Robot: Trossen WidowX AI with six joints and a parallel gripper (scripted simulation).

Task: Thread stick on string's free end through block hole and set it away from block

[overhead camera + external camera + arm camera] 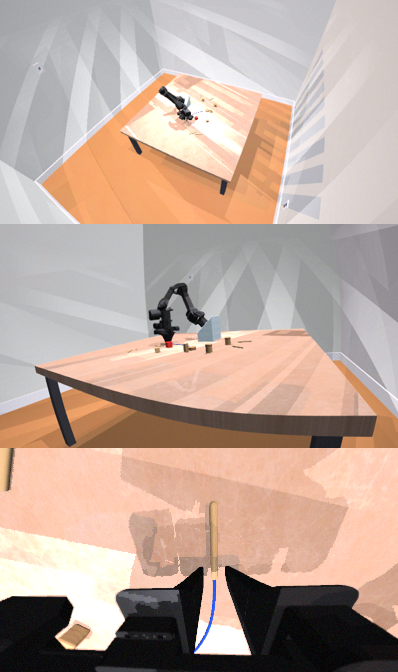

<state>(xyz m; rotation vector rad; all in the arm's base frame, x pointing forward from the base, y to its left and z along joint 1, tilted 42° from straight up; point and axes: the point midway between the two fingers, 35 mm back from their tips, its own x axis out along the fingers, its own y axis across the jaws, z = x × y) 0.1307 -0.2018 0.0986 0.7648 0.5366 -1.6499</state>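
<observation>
Black arm arched over, hand (186,121) (168,341) (214,570) low (fingers apparently parted slightly).

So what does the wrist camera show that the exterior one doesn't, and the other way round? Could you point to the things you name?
Only the wrist view: the join between the blue string (198,112) (178,344) (214,608) and the thin wooden stick (185,122) (214,538), and the gap between the gripper's fingertips.

Only the exterior view: the red block (196,117) (168,345), the pale blue wedge (188,101) (214,330) and the table's legs (135,145) (60,410).

Both: the gripper (186,120) (168,341) (214,570), the blue string and the table top (211,149) (249,386) (300,478).
</observation>
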